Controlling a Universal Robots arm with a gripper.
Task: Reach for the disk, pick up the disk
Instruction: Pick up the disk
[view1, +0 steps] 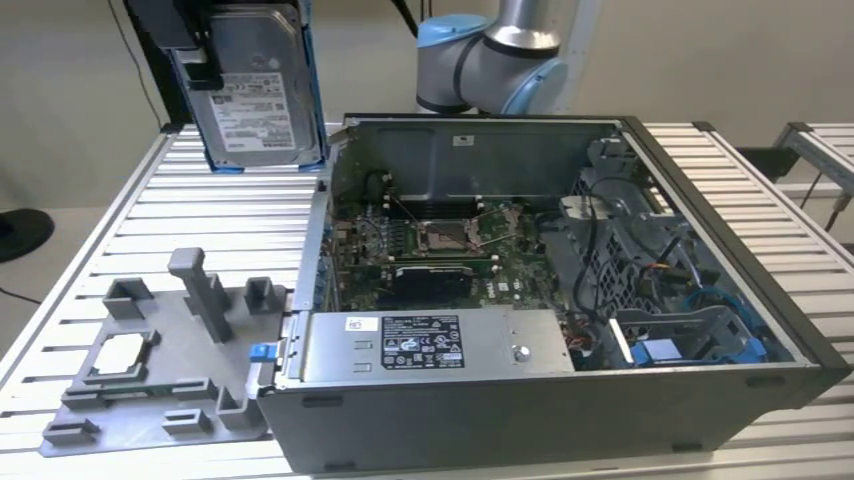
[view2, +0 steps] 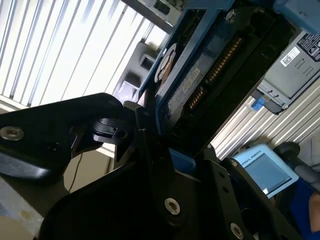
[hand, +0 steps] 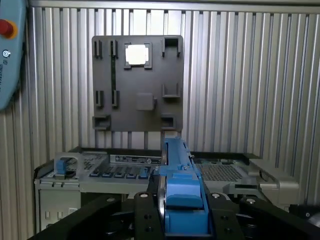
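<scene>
The disk (view1: 254, 90), a silver hard drive with a white label and a blue frame, hangs upright in the air above the slatted table (view1: 227, 215), at the exterior view's upper left beside the open computer case. My gripper (view1: 200, 70) is shut on it from above, with a black finger against its labelled face. In the first wrist view the disk (hand: 177, 170) stands edge-on, its blue frame clamped in the gripper (hand: 182, 202). In the second wrist view the disk (view2: 200, 65) slants away from the gripper (view2: 150, 130) that clasps its end.
An open computer case (view1: 561, 300) fills the table's middle and right, with a silver box (view1: 427, 345) bearing a black-and-white sticker at its front. A grey fixture plate (view1: 174, 360) holding a small square chip (view1: 120, 352) lies at the front left. The arm's base (view1: 494, 60) stands behind the case.
</scene>
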